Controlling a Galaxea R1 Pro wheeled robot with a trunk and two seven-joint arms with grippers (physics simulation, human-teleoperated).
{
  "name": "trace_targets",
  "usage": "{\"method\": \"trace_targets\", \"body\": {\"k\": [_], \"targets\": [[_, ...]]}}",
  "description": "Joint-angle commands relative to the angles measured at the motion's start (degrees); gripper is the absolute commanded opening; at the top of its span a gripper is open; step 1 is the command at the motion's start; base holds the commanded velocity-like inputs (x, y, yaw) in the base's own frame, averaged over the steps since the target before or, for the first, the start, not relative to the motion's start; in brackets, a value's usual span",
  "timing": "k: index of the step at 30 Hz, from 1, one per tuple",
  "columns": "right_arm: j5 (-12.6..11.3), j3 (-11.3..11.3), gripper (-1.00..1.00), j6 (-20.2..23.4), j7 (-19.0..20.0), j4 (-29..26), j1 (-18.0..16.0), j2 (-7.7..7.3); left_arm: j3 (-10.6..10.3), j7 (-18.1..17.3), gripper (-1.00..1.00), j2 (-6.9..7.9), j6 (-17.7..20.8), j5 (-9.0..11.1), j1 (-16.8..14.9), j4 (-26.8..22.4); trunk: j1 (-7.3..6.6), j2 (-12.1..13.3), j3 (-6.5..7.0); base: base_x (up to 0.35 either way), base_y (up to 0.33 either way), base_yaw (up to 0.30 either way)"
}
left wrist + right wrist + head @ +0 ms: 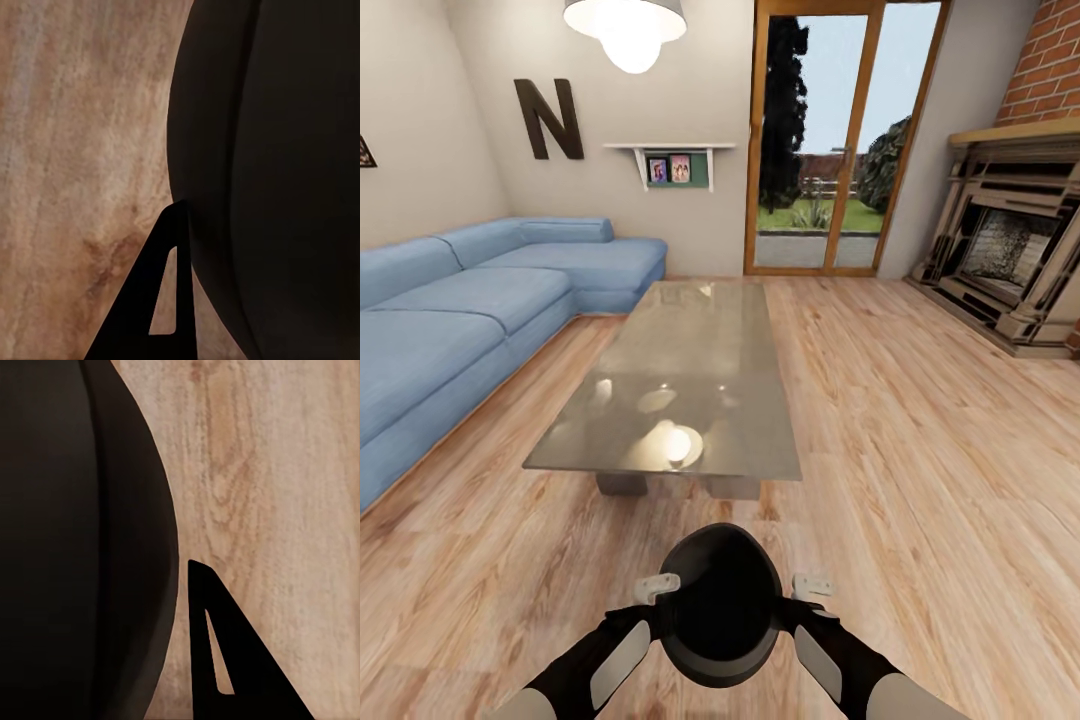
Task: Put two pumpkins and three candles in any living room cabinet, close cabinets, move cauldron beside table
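Wood floor (920,480); cauldron (720,605) pinched between both tools.

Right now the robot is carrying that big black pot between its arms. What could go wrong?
1. The cauldron seems squeezed between both arms, not gripped by a handle; its round, smooth sides could slip and drop onto the wooden floor.
2. The table stands just ahead with a glossy top; carrying the cauldron too far forward might bump its near edge.
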Motion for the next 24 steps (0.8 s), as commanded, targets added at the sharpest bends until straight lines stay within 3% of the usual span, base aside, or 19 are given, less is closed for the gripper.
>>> {"method": "trace_targets", "body": {"k": [1, 24], "targets": [[-0.12, 0.46, -1.00, 0.25, -0.81, 3.03, -0.04, -0.09, 0.09, 0.52, -1.00, 0.08, -0.85, -0.72, -0.12, -0.24, 0.21, -0.44, -0.22, 0.000, 0.000, 0.000], [-0.12, 0.45, -1.00, 0.25, -0.81, 3.03, -0.04, -0.09, 0.09, 0.52, -1.00, 0.05, -0.83, -0.72, -0.12, -0.24, 5.26, -9.67, -4.35, 0.000, 0.000, 0.000]]}}
